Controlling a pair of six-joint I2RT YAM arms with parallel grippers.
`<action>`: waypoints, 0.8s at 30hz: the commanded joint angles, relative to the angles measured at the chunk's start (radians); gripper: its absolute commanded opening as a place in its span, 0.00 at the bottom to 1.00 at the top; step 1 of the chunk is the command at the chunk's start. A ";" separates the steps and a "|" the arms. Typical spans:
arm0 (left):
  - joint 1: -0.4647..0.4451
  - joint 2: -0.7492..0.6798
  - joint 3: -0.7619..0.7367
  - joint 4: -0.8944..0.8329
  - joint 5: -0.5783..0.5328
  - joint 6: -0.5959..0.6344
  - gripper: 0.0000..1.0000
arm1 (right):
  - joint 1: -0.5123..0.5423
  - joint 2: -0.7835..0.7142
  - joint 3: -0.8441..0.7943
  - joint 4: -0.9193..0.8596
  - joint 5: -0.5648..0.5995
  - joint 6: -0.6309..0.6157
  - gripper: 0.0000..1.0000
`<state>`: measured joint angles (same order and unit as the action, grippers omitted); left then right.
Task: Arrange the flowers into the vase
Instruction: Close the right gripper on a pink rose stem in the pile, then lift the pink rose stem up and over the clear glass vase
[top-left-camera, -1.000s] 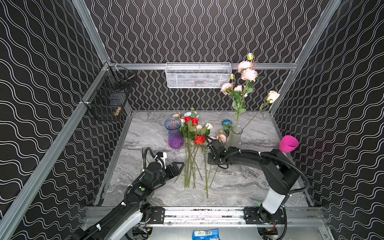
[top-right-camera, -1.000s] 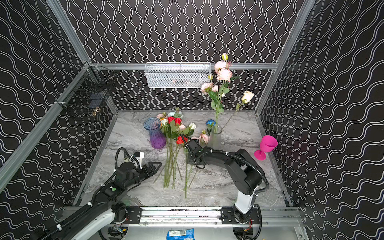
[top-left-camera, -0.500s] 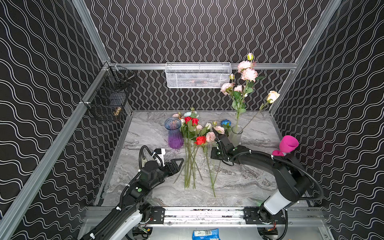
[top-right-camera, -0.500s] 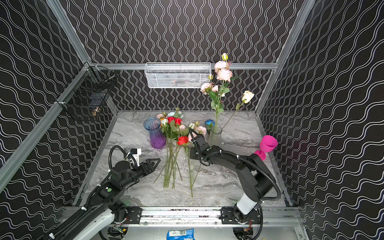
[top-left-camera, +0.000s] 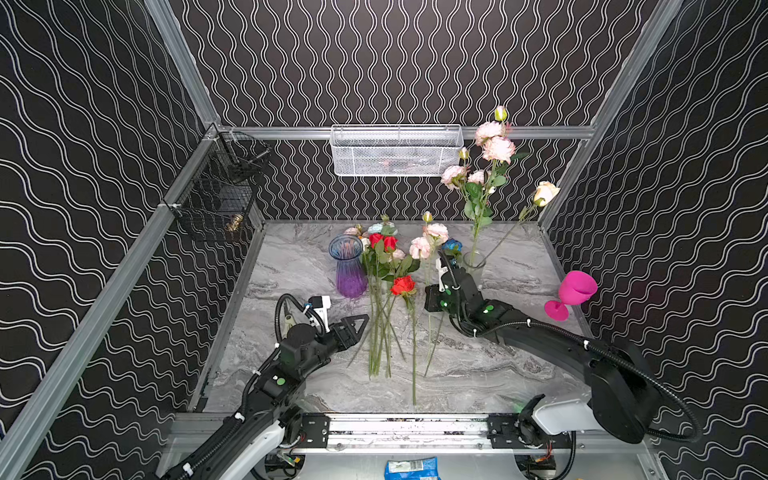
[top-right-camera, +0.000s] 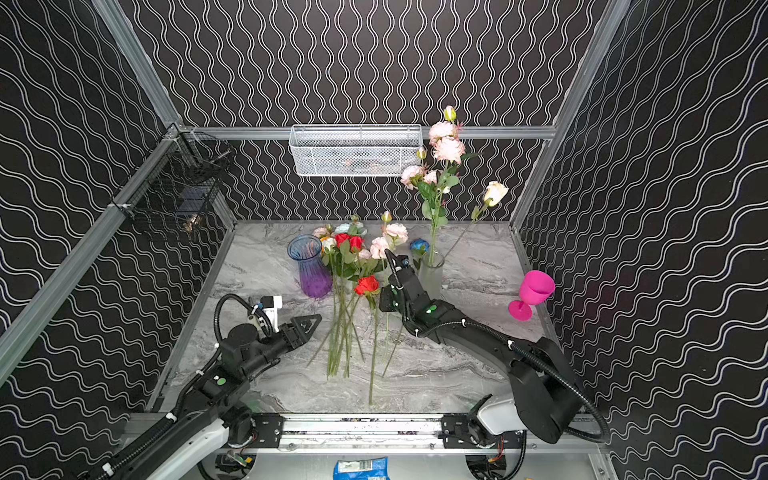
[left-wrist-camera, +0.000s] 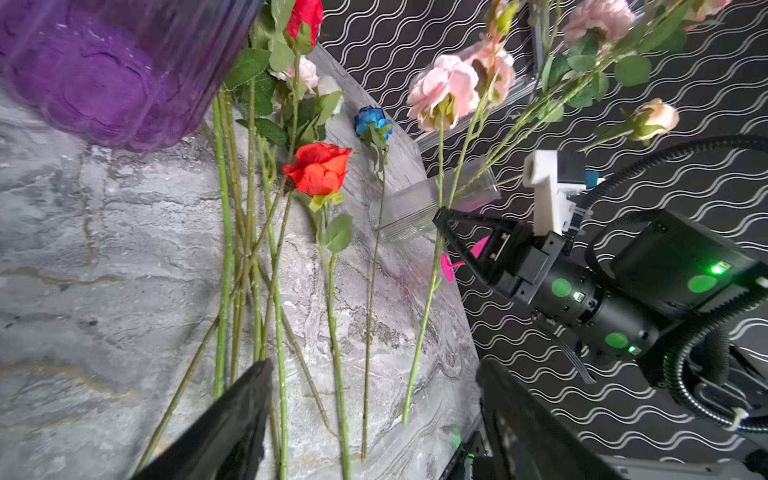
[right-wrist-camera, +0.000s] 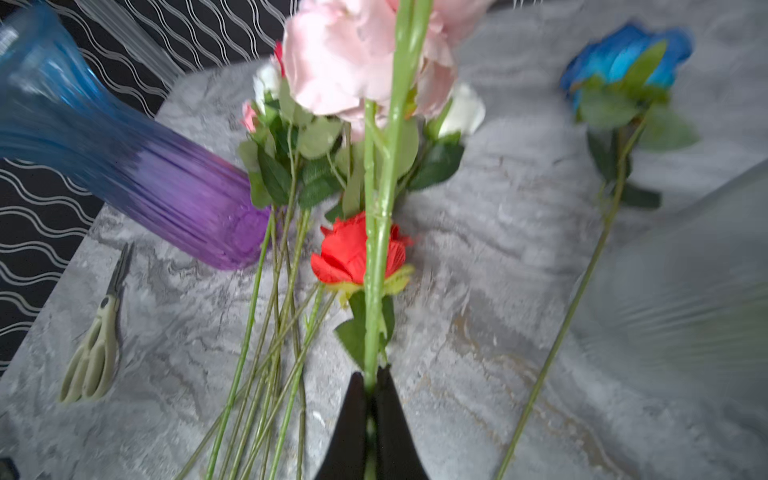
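My right gripper (right-wrist-camera: 370, 379) is shut on the green stem of a pink spray flower (top-left-camera: 420, 247), held over the table in both top views, gripper (top-left-camera: 432, 297) (top-right-camera: 387, 297). Beside it stands a clear glass vase (top-left-camera: 473, 266) holding a tall pink spray (top-left-camera: 494, 147) and a cream bloom (top-left-camera: 546, 192). More flowers (top-left-camera: 380, 299) lie in a bunch on the marble, with a red rose (top-left-camera: 403, 286) and a blue rose (top-left-camera: 452, 245). A blue-and-purple vase (top-left-camera: 349, 266) stands left of the bunch. My left gripper (top-left-camera: 359, 328) (left-wrist-camera: 374, 374) is open and empty, near the lower stems.
A pink goblet (top-left-camera: 575, 291) stands at the table's right edge. Scissors (right-wrist-camera: 95, 353) lie on the marble near the purple vase. A white wire basket (top-left-camera: 397, 151) hangs on the back wall, a black wire basket (top-left-camera: 224, 187) on the left wall.
My right gripper closed on the pink spray's stem and lifted it, so its blooms rose off the table. The left arm barely moved.
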<state>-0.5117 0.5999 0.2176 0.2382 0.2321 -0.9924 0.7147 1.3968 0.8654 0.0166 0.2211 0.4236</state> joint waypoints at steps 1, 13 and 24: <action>0.001 0.003 -0.010 0.104 0.013 -0.022 0.81 | 0.016 -0.029 -0.003 0.124 0.102 -0.087 0.00; -0.001 0.086 -0.191 0.704 -0.055 -0.190 0.90 | 0.094 -0.163 -0.220 0.746 0.148 -0.361 0.00; 0.001 0.341 -0.163 0.974 0.030 -0.236 0.91 | 0.112 -0.145 -0.223 0.944 0.224 -0.502 0.00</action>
<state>-0.5117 0.9100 0.0505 1.0424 0.2390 -1.1900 0.8246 1.2552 0.6434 0.8288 0.4007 -0.0170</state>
